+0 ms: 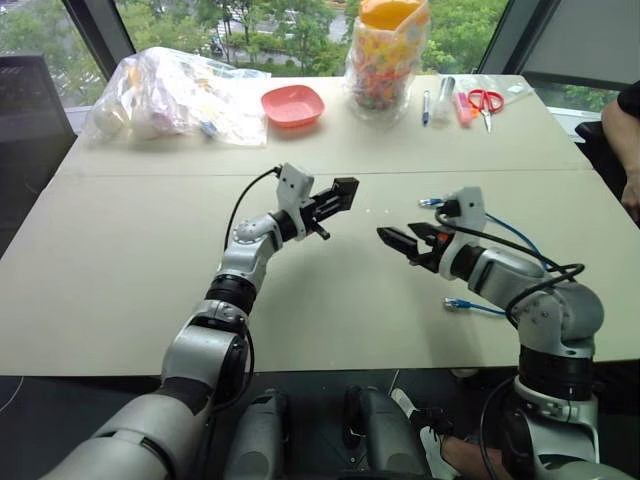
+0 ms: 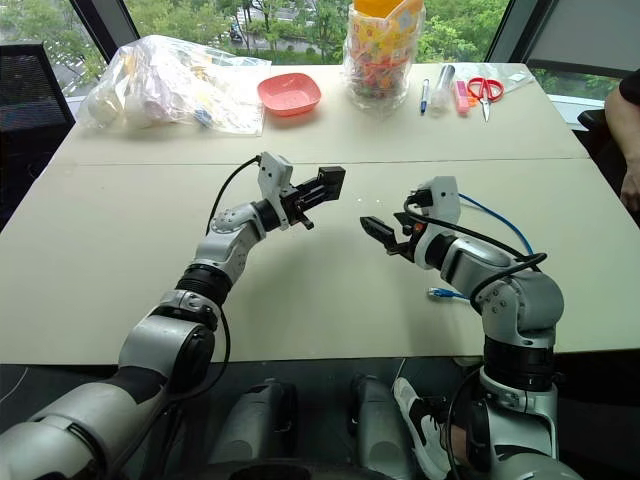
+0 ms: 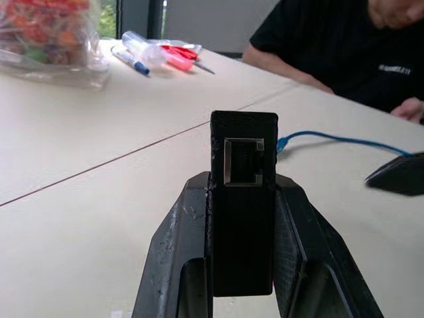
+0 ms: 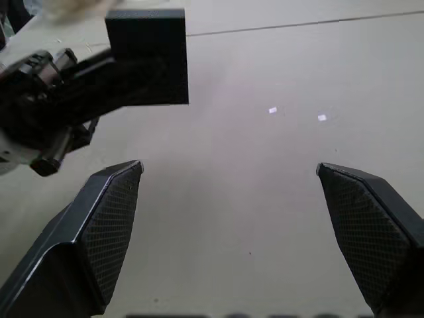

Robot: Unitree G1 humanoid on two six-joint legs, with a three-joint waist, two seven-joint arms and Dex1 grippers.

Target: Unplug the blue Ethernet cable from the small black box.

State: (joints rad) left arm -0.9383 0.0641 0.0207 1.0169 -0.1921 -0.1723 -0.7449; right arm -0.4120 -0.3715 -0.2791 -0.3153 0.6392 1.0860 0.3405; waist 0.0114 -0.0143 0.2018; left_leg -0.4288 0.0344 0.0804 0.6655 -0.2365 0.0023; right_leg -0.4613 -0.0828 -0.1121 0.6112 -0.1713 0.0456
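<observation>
My left gripper (image 1: 338, 198) is shut on the small black box (image 1: 346, 189) and holds it up above the middle of the table. In the left wrist view the box (image 3: 243, 199) stands on edge between the fingers, and the port on its end is empty. The blue Ethernet cable (image 1: 460, 305) lies loose on the table to the right, apart from the box, with a stretch of the cable (image 3: 331, 137) behind it. Facing the box across a short gap, my right gripper (image 1: 403, 240) is open. Its fingertips (image 4: 122, 189) are spread wide with nothing between them.
Along the table's far edge sit a clear plastic bag of items (image 1: 175, 95), a pink bowl (image 1: 292, 104), a bag of colourful sweets (image 1: 385, 60), pens (image 1: 426, 105) and red scissors (image 1: 486, 100). A person's arm (image 1: 622, 140) rests at the right edge.
</observation>
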